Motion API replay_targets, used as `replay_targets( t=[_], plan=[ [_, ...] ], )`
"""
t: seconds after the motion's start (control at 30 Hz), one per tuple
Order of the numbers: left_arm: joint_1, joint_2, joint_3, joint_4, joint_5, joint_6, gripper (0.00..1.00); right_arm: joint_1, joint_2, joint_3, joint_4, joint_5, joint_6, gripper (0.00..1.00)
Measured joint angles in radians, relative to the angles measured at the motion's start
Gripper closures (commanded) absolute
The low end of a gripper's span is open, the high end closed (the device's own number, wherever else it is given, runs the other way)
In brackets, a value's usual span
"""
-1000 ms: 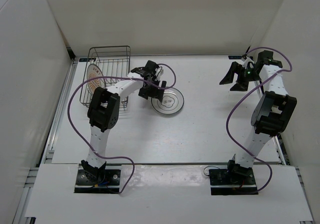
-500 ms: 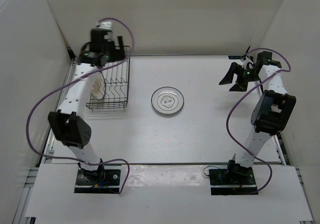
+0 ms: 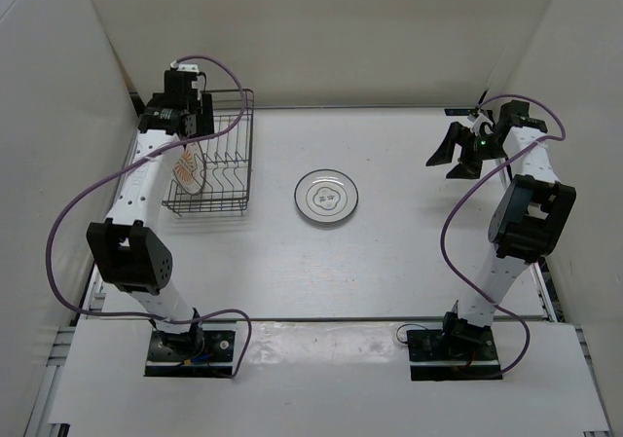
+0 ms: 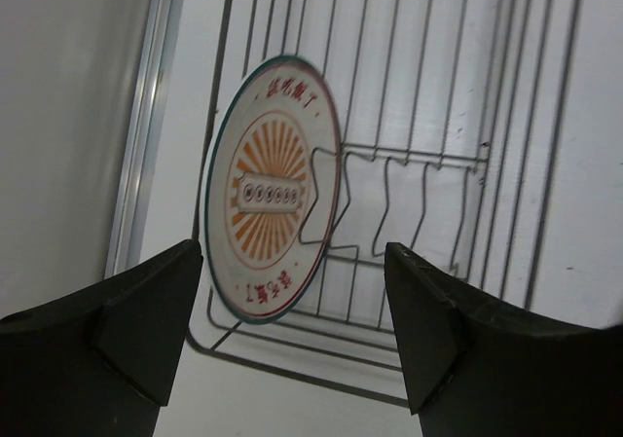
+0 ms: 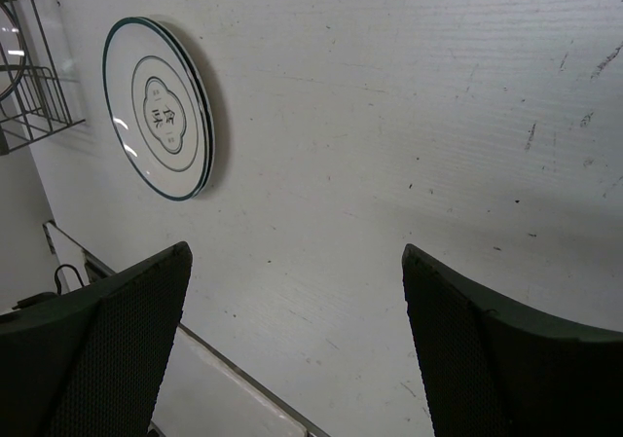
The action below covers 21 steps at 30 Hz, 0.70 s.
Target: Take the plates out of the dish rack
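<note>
The dark wire dish rack (image 3: 222, 157) stands at the back left. One orange-brown patterned plate (image 3: 187, 171) stands upright in its near-left slot, also in the left wrist view (image 4: 273, 186). Two white plates with dark rims lie stacked flat on the table's middle (image 3: 326, 197), also in the right wrist view (image 5: 161, 106). My left gripper (image 3: 185, 128) hangs open and empty above the rack's far-left part, with the orange plate between and beyond its fingers (image 4: 292, 345). My right gripper (image 3: 456, 152) is open and empty at the back right, over bare table (image 5: 292, 345).
White walls enclose the table on the left, back and right. A metal rail (image 4: 146, 116) runs along the left edge beside the rack. The rack's other divider prongs (image 4: 409, 194) hold nothing. The rack's corner shows in the right wrist view (image 5: 29, 77).
My left arm left the white plates at the table's middle and swung back left over the rack, then settled slightly nearer above the orange plate. The right arm has not moved.
</note>
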Motion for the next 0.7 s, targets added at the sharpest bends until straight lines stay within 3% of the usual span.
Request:
replay_targets(
  t=[0.4, 0.7],
  plan=[
    [0.074, 0.002, -0.119, -0.046, -0.024, -0.019, 0.25, 0.000, 0.000, 0.000, -0.001, 0.000, -0.005, 0.10],
    [0.085, 0.070, -0.123, 0.003, -0.048, -0.008, 0.39, 0.000, 0.000, 0.000, -0.002, 0.000, -0.006, 0.10]
  ],
)
